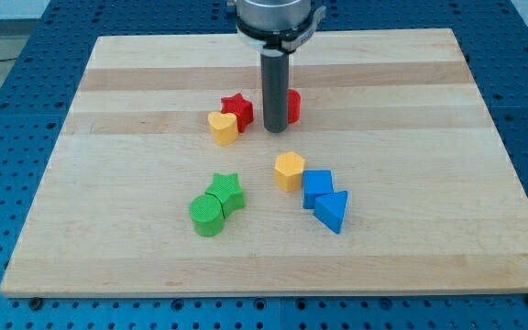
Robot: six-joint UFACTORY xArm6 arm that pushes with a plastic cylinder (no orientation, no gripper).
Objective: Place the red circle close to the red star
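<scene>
The red star point(236, 107) lies at the upper middle of the wooden board point(136, 229), with a yellow heart point(223, 127) touching its lower left. The red circle point(293, 105) is just right of the star, mostly hidden behind my rod. My tip point(275, 128) stands on the board between the red star and the red circle, touching or nearly touching the circle's left side.
A yellow hexagon point(289, 170) lies below the middle. A blue cube-like block point(317, 187) and a blue triangle point(332, 212) sit to its lower right. A green star point(225, 192) and a green circle point(207, 215) lie together at the lower left.
</scene>
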